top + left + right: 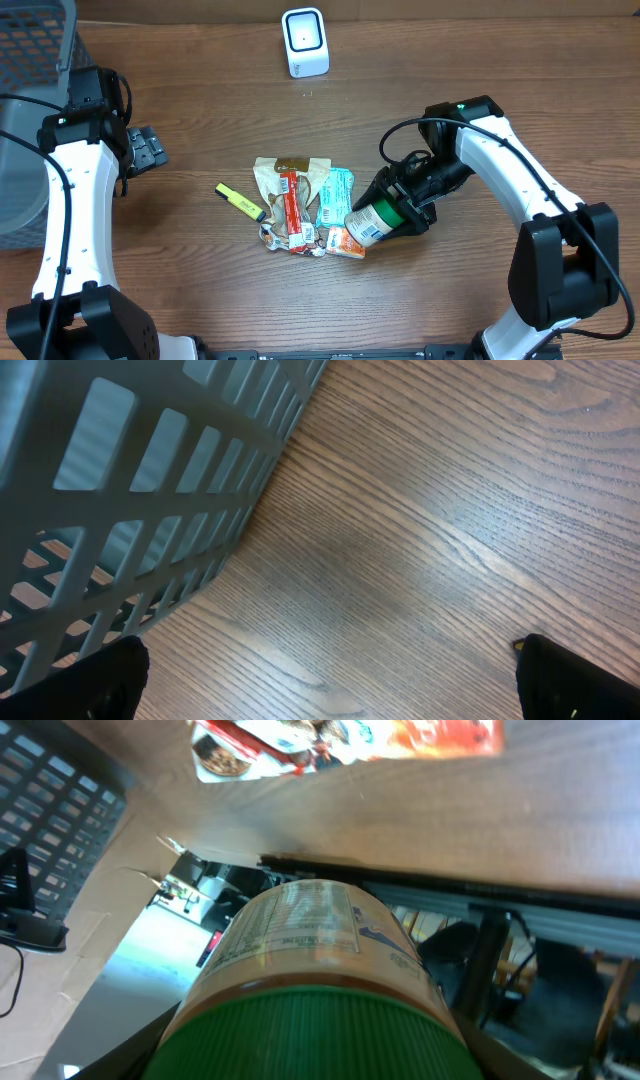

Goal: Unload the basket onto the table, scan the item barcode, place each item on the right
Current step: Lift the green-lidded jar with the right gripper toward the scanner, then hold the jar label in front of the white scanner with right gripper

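Beside the grey basket [30, 60] at the upper left of the worktop [480, 90], the left gripper [150, 150] is spread fully wide, with nothing held. At centre right, a cylindrical jar [368, 224] with a green ribbed lid and a pale printed label is clasped by the right gripper [403, 207], just beside the snack packets [300, 205].

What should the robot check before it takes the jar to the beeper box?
1. Right jaws gripping the green-lidded labelled jar: ok.
2. Barcode visible on the jar's label: cannot tell.
3. Way to the white box-shaped scanner free: ok.
4. Jar clear of the pile of snack packets: cannot tell.
5. Left jaws open, out of the way beside the grey plastic basket: ok.
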Robot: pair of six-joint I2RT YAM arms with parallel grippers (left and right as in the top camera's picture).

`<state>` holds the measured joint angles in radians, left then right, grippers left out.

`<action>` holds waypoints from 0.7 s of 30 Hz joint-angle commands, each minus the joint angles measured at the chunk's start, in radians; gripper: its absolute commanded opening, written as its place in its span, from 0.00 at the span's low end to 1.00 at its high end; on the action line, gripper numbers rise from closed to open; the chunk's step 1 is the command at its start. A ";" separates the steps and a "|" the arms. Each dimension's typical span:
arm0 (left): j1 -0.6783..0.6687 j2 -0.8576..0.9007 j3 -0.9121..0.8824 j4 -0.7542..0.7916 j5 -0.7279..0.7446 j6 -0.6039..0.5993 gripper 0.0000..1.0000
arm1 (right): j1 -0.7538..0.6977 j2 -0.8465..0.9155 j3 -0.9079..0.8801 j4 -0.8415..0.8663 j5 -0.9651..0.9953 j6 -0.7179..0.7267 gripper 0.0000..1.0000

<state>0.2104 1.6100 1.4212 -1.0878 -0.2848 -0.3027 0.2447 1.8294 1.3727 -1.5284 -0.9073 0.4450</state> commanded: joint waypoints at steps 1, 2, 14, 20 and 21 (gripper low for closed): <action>-0.002 -0.015 0.016 0.000 -0.003 0.019 1.00 | -0.001 -0.002 0.024 0.075 0.044 0.004 0.32; -0.002 -0.015 0.016 0.000 -0.002 0.019 1.00 | -0.001 -0.002 0.024 0.121 0.086 0.004 0.31; -0.002 -0.015 0.016 0.000 -0.003 0.019 1.00 | -0.007 -0.002 0.027 0.548 0.383 -0.051 0.28; -0.002 -0.015 0.016 0.000 -0.003 0.019 1.00 | -0.022 -0.002 0.229 0.390 0.422 -0.108 0.24; -0.002 -0.015 0.016 0.000 -0.003 0.019 1.00 | -0.022 -0.002 0.263 0.370 0.422 -0.121 0.24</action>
<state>0.2100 1.6100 1.4212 -1.0874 -0.2848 -0.3023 0.2314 1.8400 1.4868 -1.1263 -0.4980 0.3904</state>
